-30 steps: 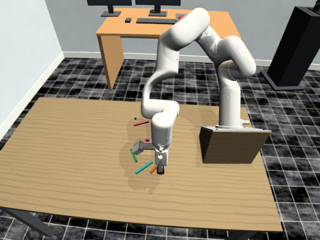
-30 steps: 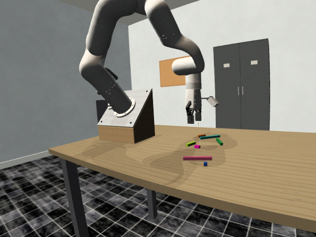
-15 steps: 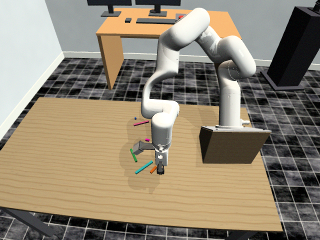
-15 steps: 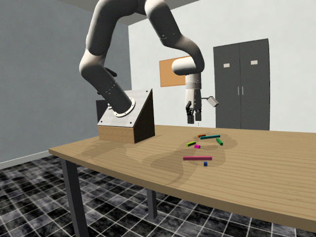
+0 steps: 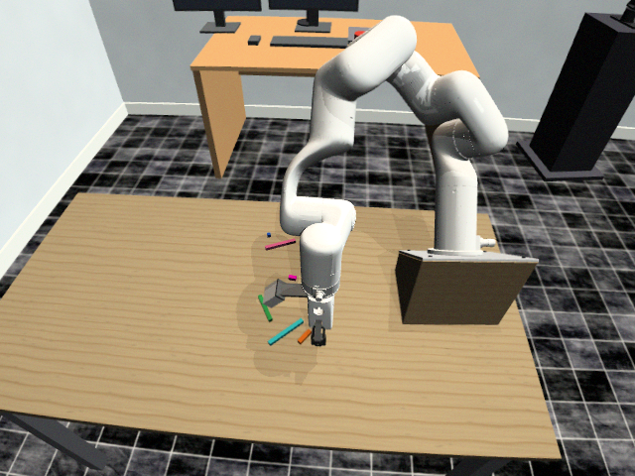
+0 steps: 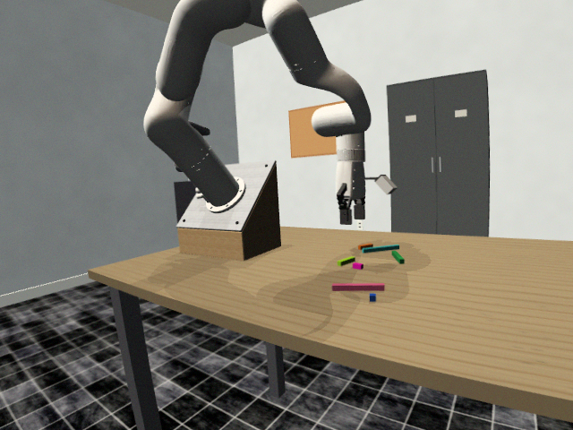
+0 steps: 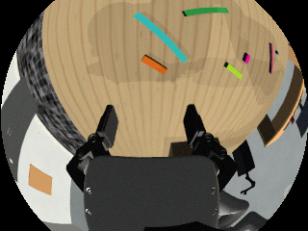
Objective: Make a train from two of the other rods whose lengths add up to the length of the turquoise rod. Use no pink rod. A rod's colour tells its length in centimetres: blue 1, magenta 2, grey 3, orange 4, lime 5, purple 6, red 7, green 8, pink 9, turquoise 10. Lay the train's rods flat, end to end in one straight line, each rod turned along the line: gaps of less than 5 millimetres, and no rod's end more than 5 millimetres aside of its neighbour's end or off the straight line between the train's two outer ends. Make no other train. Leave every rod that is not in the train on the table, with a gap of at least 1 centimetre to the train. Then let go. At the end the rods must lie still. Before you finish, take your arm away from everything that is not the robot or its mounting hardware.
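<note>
Turquoise rod [image 5: 285, 331] lies flat mid-table, orange rod [image 5: 304, 335] just beside its end, green rod [image 5: 265, 307] near, arm bent over with wrist pointing straight down, gripper [image 6: 351, 215] hanging well above them, fingers spread wide, holding nothing.

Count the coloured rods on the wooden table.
7: orange rod and turquoise rod beneath the open gripper; green rod beside them; lime rod and magenta rod mid-cluster; pink rod and blue cube nearest. None evidently hidden.
</note>
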